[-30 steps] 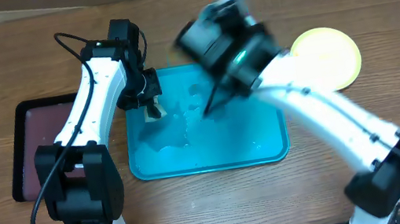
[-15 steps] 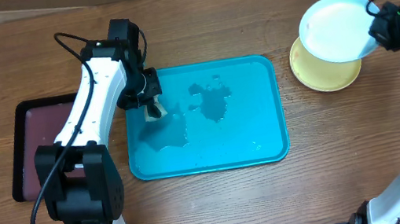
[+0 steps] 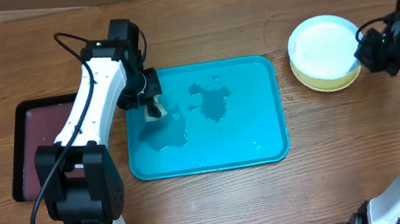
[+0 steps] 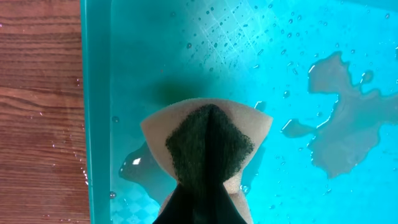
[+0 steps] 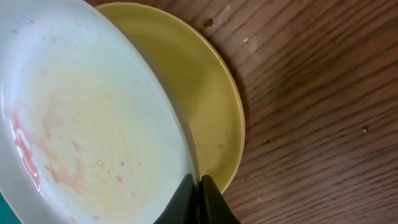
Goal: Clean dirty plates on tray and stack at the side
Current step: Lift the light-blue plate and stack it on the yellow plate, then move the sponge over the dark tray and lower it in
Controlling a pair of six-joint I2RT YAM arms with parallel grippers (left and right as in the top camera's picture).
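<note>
With left fingers (image 3: 154,111), pinching a sponge (image 4: 208,140) above the wet tray (image 3: 259,123), near its left rim. With right fingers (image 5: 199,186), gripping the rim of a pale plate (image 3: 323,44), pink-smeared, tilted over a yellow plate (image 5: 214,106) on the desk (image 3: 248,9), right of the tray, apart from it.

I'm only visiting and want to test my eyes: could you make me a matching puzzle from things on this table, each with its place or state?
1 sponge
2 blue tray
3 pale plate
4 yellow plate

A under another plate
B pinched by left end effector
C wet with puddles
D rim held by right end effector

Pairs: 1-B, 2-C, 3-D, 4-A
</note>
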